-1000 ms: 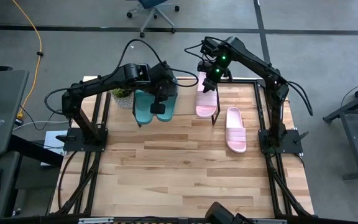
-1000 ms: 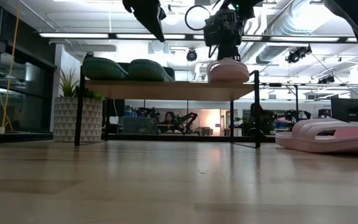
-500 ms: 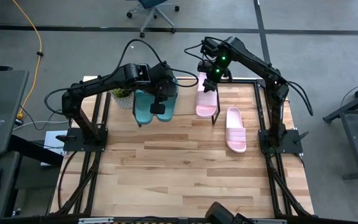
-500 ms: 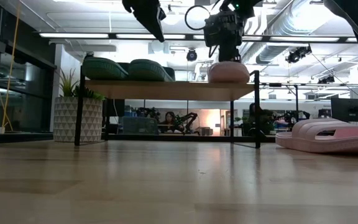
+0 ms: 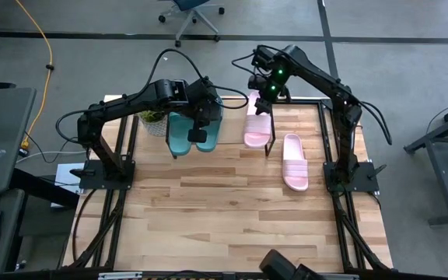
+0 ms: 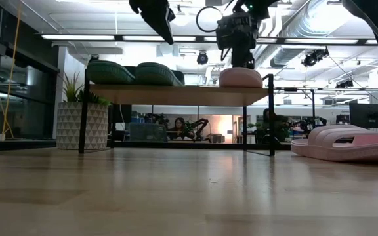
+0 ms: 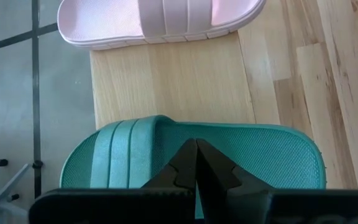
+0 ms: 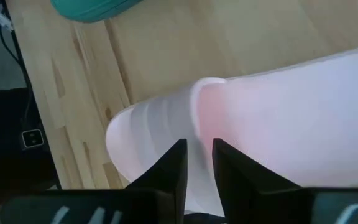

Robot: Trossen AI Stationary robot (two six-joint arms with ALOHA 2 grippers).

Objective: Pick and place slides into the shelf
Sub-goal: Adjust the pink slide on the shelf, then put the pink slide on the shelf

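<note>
The shelf, a wood plank on thin black legs, stands at the table's far side. Two teal slides lie on it side by side, soles on the plank. My left gripper is shut and hovers well above the right-hand teal slide, touching nothing. A pink slide lies on the shelf's right end with my right gripper over its far end. The second pink slide lies sole-down on the table, right of the shelf. My right gripper has let go of the shelf's pink slide at its strap's edge. One finger is over the ribbed outer face and the other is on the footbed side. It comes from above, pointing down. The slide lies flat on the plank.
A potted plant in a white patterned pot stands at the shelf's left end. Bare plank shows between the teal slides and the pink one. The table's near half holds nothing. A person sits in the room beyond the shelf.
My right gripper has opened a little over the shelf's right end. The pink slide under it, which stood higher with its near end raised, has sunk and now lies flat on the plank.
</note>
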